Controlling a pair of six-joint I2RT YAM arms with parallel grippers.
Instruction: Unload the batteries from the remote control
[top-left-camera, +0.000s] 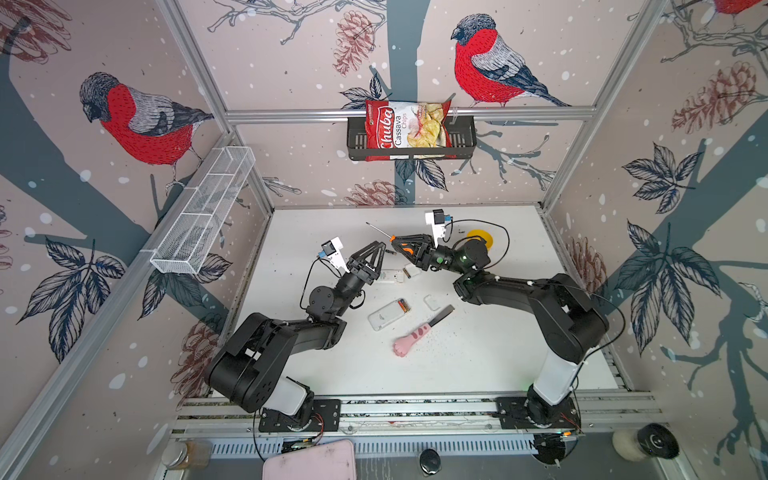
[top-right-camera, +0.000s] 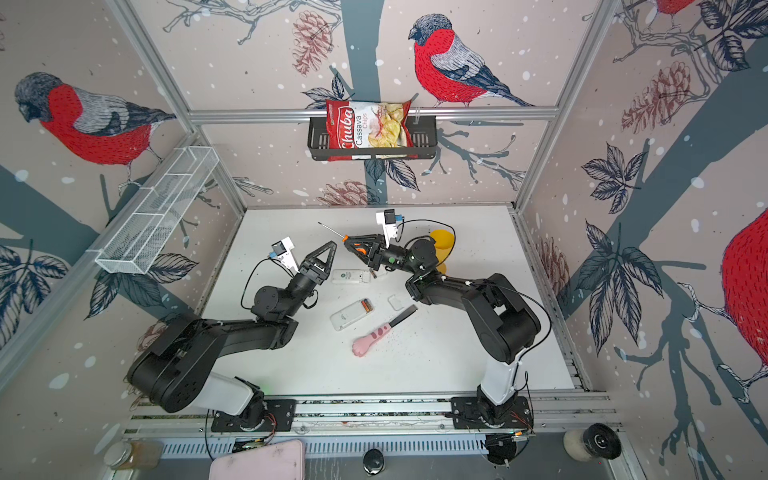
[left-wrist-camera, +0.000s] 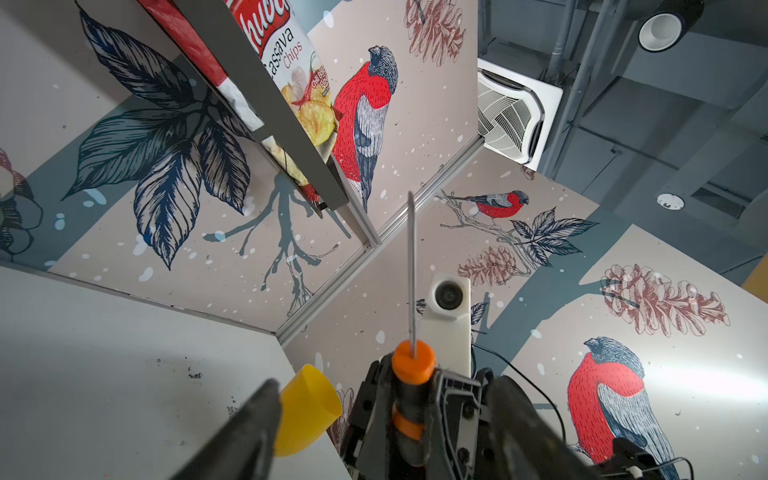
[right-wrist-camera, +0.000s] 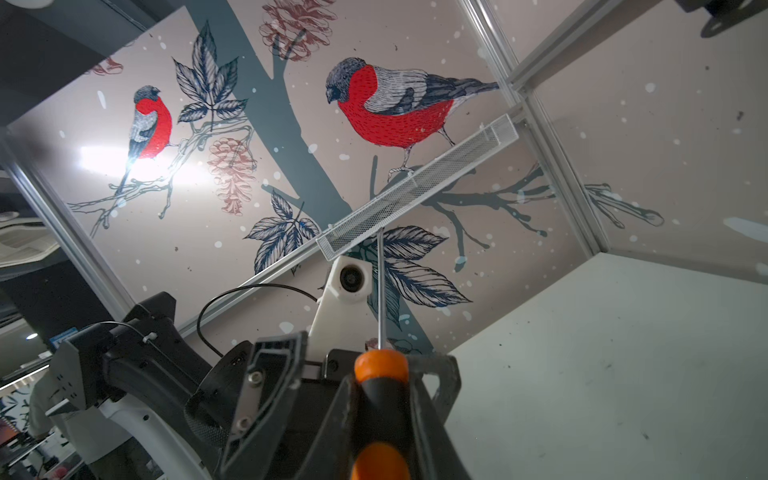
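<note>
walls (top-left-camera: 291, 62): bullfinch-pinecone wallpaper | frame (top-left-camera: 291, 114): aluminium rails | tabletop (top-left-camera: 498, 365): white, speckled | ceiling vent (left-wrist-camera: 511, 112): white

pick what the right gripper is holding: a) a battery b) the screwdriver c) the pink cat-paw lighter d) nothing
b: the right gripper is closed on the orange-and-black handle of the screwdriver, whose thin metal shaft sticks out past the fingertips.
</note>
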